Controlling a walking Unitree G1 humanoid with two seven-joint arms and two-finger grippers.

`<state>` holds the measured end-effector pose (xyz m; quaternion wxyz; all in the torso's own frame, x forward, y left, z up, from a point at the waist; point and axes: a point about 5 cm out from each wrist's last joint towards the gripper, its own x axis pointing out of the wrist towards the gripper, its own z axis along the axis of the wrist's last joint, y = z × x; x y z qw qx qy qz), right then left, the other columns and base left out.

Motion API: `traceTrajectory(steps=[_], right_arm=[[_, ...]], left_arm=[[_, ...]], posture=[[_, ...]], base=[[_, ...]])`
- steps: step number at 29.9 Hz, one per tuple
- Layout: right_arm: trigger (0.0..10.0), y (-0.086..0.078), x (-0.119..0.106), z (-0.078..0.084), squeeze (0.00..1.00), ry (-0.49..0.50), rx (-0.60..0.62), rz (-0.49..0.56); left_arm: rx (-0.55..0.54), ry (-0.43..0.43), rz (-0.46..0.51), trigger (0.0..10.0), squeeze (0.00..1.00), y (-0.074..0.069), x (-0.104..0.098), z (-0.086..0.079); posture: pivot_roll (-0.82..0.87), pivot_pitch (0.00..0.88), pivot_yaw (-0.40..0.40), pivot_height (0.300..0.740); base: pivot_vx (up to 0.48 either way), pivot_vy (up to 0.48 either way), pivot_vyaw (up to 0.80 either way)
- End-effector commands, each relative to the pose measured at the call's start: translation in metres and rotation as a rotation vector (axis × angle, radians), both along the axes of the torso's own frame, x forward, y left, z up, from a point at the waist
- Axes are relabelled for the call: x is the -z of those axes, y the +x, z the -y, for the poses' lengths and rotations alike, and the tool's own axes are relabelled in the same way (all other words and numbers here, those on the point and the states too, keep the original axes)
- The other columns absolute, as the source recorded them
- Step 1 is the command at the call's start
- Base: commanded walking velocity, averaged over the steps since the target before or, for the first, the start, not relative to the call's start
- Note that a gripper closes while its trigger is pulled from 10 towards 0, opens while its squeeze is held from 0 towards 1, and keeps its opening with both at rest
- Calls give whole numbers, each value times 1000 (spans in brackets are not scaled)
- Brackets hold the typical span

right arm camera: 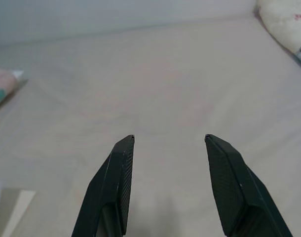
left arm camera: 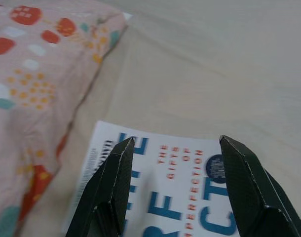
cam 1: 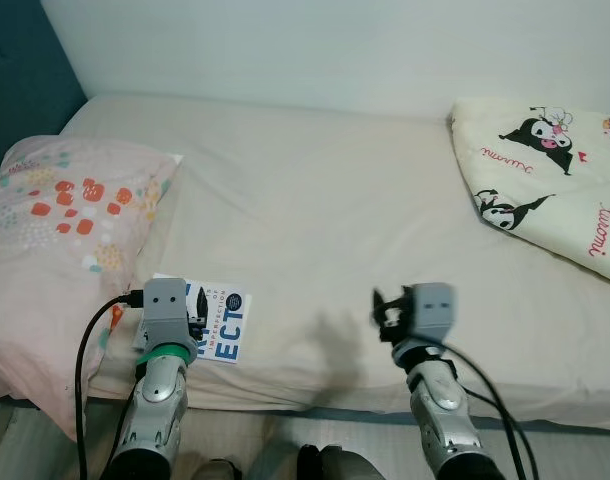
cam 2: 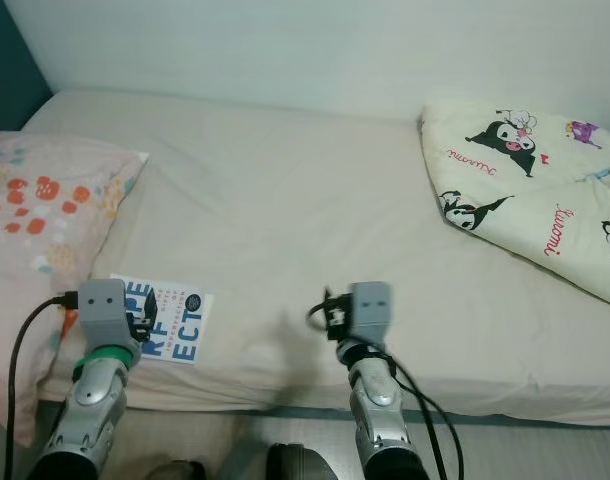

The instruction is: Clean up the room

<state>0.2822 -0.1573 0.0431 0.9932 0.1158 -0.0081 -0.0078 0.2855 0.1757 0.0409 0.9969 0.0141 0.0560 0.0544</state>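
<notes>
Above a white book on the bed, the left end effector hovered wide open; the right end effector was likewise spread.

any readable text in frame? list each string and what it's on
"THE GIFTS OF IMPERFECTION", partly hidden by the open left gripper: cover of the white paperback book with blue and orange lettering, lying on the beige bed sheet.
Dark round badge on that cover: text too small to read.
"kuromi", red script, repeated: cream folded quilt with black cartoon figures.
Pink dotted pillow: no text.
</notes>
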Motion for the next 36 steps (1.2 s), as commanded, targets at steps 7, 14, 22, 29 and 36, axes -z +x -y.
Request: traceTrajectory(steps=[7,14,22,29,36], right_arm=[[10000,-16,18,-2,0,-26,-89,-74],[10000,-15,18,-4,0,-28,-103,-74],[10000,-14,18,-3,0,-11,-109,-82],[10000,-16,19,-1,0,-11,-104,-90],[10000,-17,20,0,0,-11,-101,-98]], left_arm=[[29,-41,5,10000,0,2,0,8],[105,-49,-21,10000,0,-1,4,18],[166,-39,-32,10000,0,-4,6,24],[198,-39,-34,10000,0,-5,6,26],[216,-39,-36,10000,0,-6,7,28]], posture=[[40,93,18,735],[38,101,14,735],[41,105,14,735],[38,104,17,735],[36,101,17,735]], base=[[0,0,0],[0,0,0],[0,0,0],[0,-241,0],[0,-360,0]])
